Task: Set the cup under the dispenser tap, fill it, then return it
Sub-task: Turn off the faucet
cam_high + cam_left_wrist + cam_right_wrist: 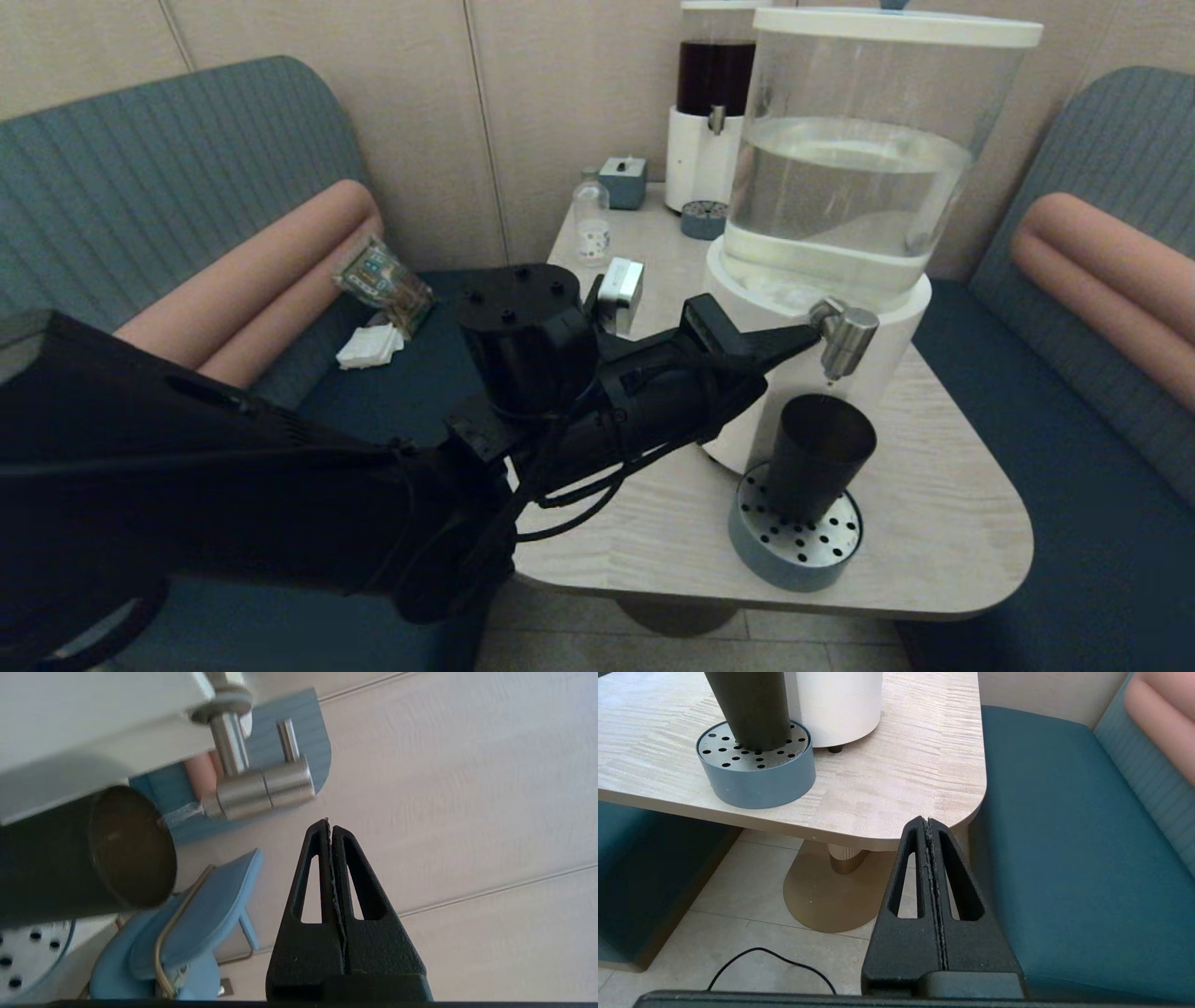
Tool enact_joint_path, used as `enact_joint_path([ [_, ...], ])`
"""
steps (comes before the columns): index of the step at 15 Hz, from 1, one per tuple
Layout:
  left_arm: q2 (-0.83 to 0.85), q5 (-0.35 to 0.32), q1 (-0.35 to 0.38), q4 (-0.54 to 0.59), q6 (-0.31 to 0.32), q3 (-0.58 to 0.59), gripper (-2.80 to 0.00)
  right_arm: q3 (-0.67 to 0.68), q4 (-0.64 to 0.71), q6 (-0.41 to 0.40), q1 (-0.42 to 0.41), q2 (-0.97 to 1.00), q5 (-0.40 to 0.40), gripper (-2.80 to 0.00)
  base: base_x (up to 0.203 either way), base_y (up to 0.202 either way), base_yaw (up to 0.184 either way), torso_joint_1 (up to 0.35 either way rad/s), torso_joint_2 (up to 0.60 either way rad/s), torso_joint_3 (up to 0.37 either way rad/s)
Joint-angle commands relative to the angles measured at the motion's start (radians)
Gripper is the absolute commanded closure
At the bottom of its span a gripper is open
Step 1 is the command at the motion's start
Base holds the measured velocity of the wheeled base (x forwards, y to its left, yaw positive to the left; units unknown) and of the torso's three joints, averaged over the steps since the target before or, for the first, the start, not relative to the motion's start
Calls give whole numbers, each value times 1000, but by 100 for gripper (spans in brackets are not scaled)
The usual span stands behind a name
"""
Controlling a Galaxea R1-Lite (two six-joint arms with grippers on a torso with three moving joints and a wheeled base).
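1. Looming nearest the head camera, the robot's left arm is reaching across the table (934, 523) toward the dispenser (840, 187), and the left gripper (810, 338) is pressing its fingers flat together, holding nothing, with its tip just beside the dispenser tap (843, 338).
2. Standing near the table's right edge, the dispenser is holding colourless liquid in its clear tank above a white base.
3. Sitting at the table's front edge, touching the foot of the dispenser, the round grey drip tray (794, 546) is carrying the cup (814, 455).
4. Standing upright on the tray's perforated top, the cup is sitting straight below the tap's spout, with no hand on it.
5. Hanging low beyond the table's front right corner, above the floor just left of the blue seat (1087, 858), the right gripper (928, 823) is also keeping its fingers closed on nothing.
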Motion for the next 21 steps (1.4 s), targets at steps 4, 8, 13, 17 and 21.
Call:
enact_joint_path([
  [4, 73, 2, 4, -5, 0, -87, 0, 14, -1, -1, 0, -1, 0, 0, 0, 0, 0, 0, 0, 0],
  [8, 91, 9, 21, -6, 8, -116, 0, 14, -1, -1, 0, -1, 0, 0, 0, 0, 0, 0, 0, 0],
  [13, 108, 9, 27, -1, 11, -154, 0, 14, -1, -1, 0, -1, 0, 0, 0, 0, 0, 0, 0, 0],
  [17, 129, 7, 24, -1, 11, -172, 0, 14, -1, -1, 0, -1, 0, 0, 0, 0, 0, 0, 0, 0],
  [21, 142, 7, 21, 3, 11, -196, 0, 14, -1, -1, 0, -1, 0, 0, 0, 0, 0, 0, 0, 0],
])
